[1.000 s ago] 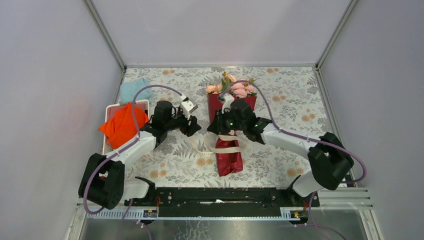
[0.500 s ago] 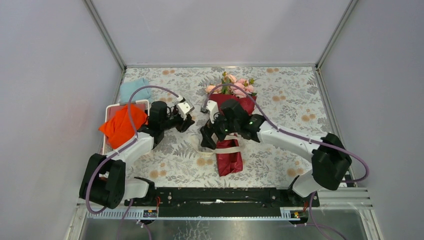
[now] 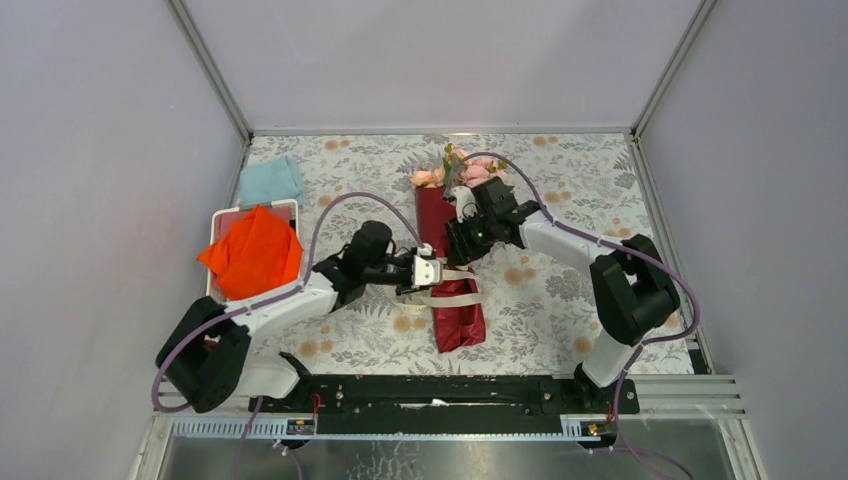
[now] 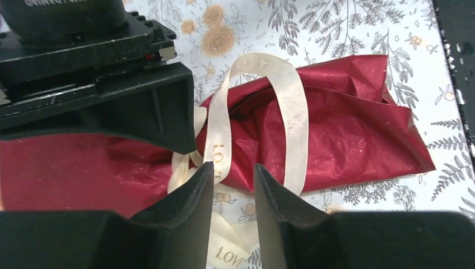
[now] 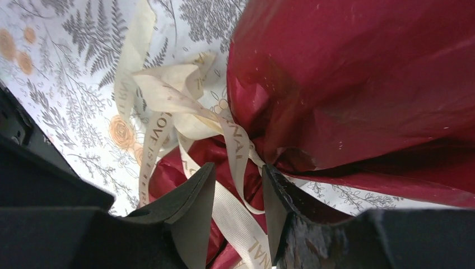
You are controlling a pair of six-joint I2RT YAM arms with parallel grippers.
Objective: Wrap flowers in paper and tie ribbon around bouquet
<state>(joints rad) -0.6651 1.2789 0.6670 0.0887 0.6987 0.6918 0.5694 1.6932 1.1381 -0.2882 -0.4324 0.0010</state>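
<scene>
The bouquet point(image 3: 458, 322) is lying in the middle of the surface point(image 3: 560, 320), with the ribbon point(image 4: 294, 129) looping its waist. The left pincer point(image 4: 234, 168) is hovering just beside that loop, narrowly spread and pinching nothing. The right pincer point(image 5: 239, 168), likewise spread, is hanging over the ribbon's tangle.

Crimson paper point(image 4: 347, 129), cream ribbon point(image 4: 296, 129) w/ gold lettering, pink flowers point(image 3: 427, 178), fern-print tablecloth point(image 3: 580, 190).

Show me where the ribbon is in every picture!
Top external: just below the picture's centre, the ribbon crosses the narrow end of the red paper.
Left wrist: in the centre, the ribbon loops over the red paper.
Right wrist: left of centre, the ribbon lies bunched beside the red paper.
Shared landmark: the red paper, seen in all three views.
</scene>
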